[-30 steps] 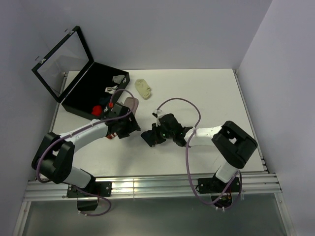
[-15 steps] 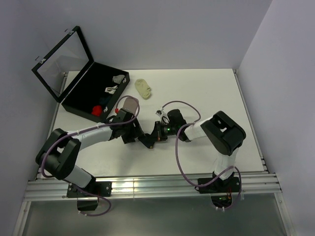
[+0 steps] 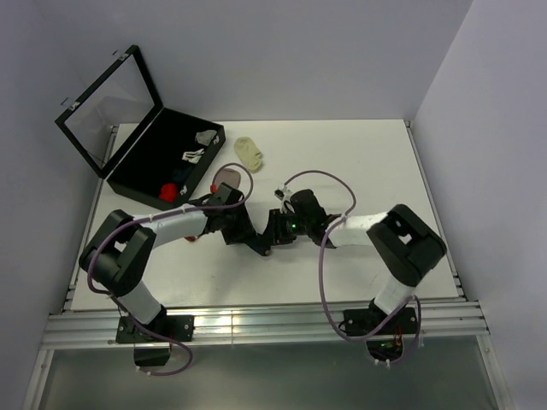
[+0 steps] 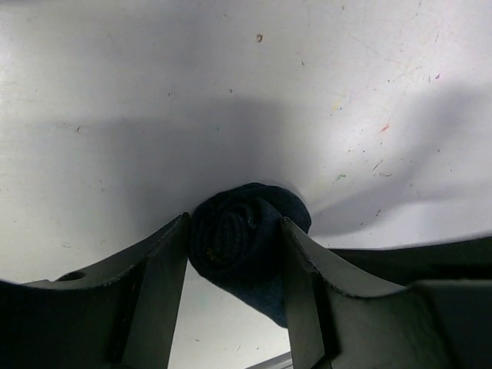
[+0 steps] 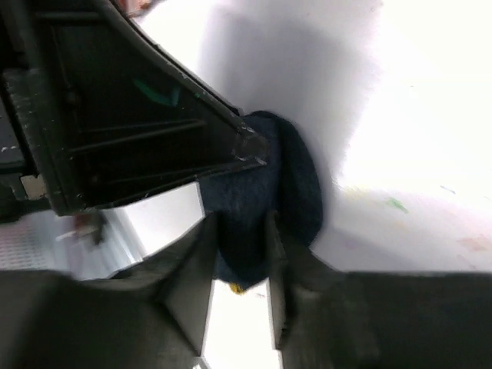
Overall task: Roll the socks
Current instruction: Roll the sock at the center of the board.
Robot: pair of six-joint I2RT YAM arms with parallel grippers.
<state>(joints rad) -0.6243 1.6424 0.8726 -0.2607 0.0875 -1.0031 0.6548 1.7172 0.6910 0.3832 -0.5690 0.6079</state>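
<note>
At the middle of the table [image 3: 367,162], the left gripper [image 4: 234,231] has its fingers [image 4: 157,284] partly apart and pressed against both sides of the navy sock [image 4: 246,231], a tight roll lying on the surface. The right gripper [image 5: 240,231] meets it from the opposite side; its fingers [image 5: 181,292] stand a little apart with the same roll in the gap (whether they squeeze it I cannot tell). The socks that show include the navy one, one dusty-pink sock [image 3: 227,176] lying just beyond the left arm, and one red-tipped sock [image 3: 169,192] inside the open black case [image 3: 141,166]. One pale-yellow sock [image 3: 249,152] lies beside the case, and two small whitish items [image 3: 205,137] sit in it.
</note>
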